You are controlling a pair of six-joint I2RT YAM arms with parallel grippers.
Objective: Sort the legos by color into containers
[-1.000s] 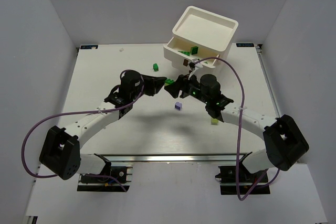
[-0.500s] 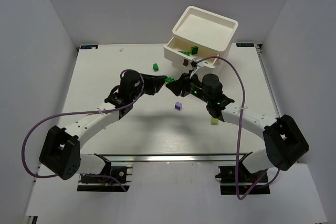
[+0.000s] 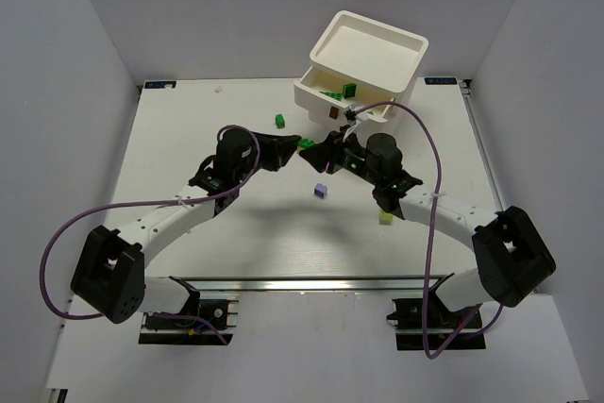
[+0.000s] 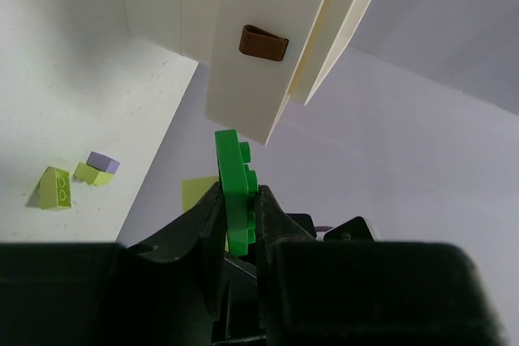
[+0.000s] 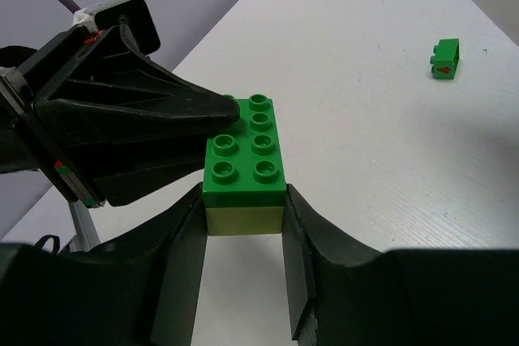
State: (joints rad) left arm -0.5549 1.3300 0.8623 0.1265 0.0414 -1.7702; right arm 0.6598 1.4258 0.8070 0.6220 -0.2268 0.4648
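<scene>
A dark green lego is stacked on a lime lego, and both arms hold the stack above the table at mid-table. My right gripper is shut on the stack's sides. My left gripper is shut on the green lego from the opposite end, and its black fingers show in the right wrist view. The white drawer unit stands at the back, with an open drawer holding green legos. Its brown handles show in the left wrist view.
Loose legos lie on the table: a green one, a purple one and a lime one. The left wrist view shows lime and purple bricks. The green one also shows in the right wrist view.
Both grippers and the stack between them have stayed in about the same place. Nothing was released, but my right gripper has newly taken hold of the stack.
</scene>
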